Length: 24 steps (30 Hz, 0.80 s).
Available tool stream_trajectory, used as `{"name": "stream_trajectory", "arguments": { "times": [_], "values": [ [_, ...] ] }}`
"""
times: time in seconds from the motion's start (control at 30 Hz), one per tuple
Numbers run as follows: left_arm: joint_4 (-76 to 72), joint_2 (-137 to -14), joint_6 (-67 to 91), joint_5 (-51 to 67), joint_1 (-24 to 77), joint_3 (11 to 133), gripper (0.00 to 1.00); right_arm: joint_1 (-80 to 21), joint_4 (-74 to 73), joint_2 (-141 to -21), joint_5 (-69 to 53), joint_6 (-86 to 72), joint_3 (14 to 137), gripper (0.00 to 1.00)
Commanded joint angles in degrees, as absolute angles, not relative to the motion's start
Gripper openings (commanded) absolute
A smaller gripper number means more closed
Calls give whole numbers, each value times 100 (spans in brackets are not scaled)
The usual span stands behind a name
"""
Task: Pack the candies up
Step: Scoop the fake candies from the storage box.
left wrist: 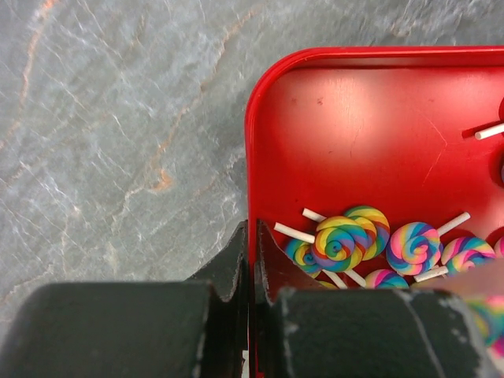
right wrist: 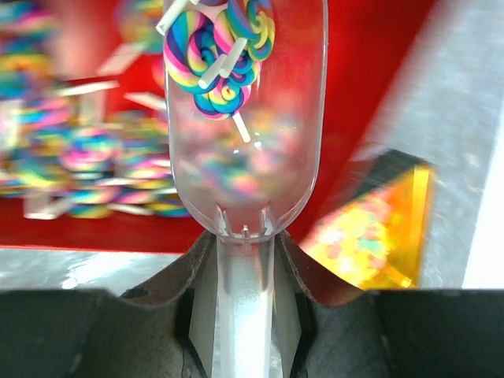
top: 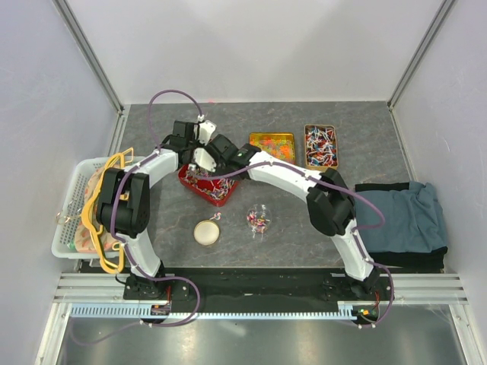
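Note:
The candies are rainbow swirl lollipops on white sticks, piled in a red tray. My left gripper is shut on the tray's rim, one finger outside the wall and one inside. My right gripper is shut on the handle of a clear plastic scoop, which hangs over the tray with a few lollipops at its front end. From above, both grippers meet at the far side of the red tray. A small clear packet of candies lies in front of the tray.
A yellow-orange tray and a tray of red, white and blue sweets sit at the back. A round tan lid lies near the front. A white basket stands at the left and a blue-grey cloth lies at the right.

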<state>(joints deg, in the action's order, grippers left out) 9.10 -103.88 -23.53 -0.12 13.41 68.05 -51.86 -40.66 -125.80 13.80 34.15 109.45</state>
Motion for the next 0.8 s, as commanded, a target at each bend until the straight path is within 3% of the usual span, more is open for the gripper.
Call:
{"name": "stream_trajectory", "arguments": {
  "times": [0.0,0.57,0.77],
  "values": [
    [932,-10283,-2391,184,1257,6803,2,-4905,-3112,-11708,1652,3138,10811,0],
    [1098,-10713,-2206,299,1072,7356,2,-4509,-2944,-10636,1029,3041,9265,0],
    [1213,-10872,-2171,352,949,7559,2,-4421,-3743,-9818,572,3601,8781,0]
  ]
}}
